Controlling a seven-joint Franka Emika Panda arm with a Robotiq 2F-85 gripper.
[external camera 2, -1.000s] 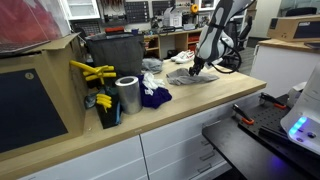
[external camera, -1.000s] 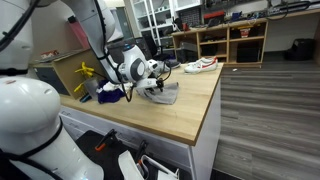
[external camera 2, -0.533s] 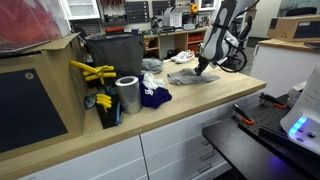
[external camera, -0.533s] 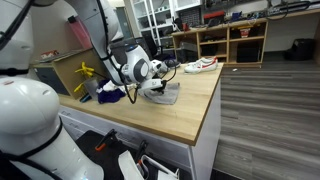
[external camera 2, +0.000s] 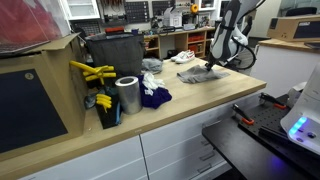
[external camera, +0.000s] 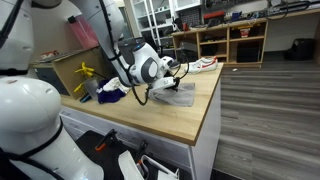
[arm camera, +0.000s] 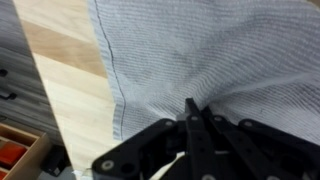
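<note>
Your gripper [arm camera: 190, 108] has its two fingers [arm camera: 176, 134] pressed together, and a fold of the grey ribbed cloth [arm camera: 200, 50] is pinched between the tips. In the wrist view the fabric spreads out ahead of the fingers and to one side of them. On the other side its stitched hem runs close past the fingers, and bare wooden countertop [arm camera: 62, 60] shows just beyond the hem.

In both exterior views the gripper [external camera: 167, 88] [external camera 2: 211, 67] comes down onto the cloth [external camera: 181, 96] [external camera 2: 194, 75] near the middle of its length. The rest of the sheet lies flat on the countertop [external camera: 170, 118], trailing away from the fingertips. I cannot tell whether the pinched edge is lifted off the wood or touching it.

Away from the fingers, towards the left of the counter, a crumpled dark blue cloth [external camera 2: 155, 97] lies well apart from the grey one. A shiny metal can [external camera 2: 127, 95] stands just beside it, with yellow-handled tools [external camera 2: 90, 72] near the can. Beyond the fingers, a white sneaker [external camera: 201, 65] sits near the far end of the counter.
</note>
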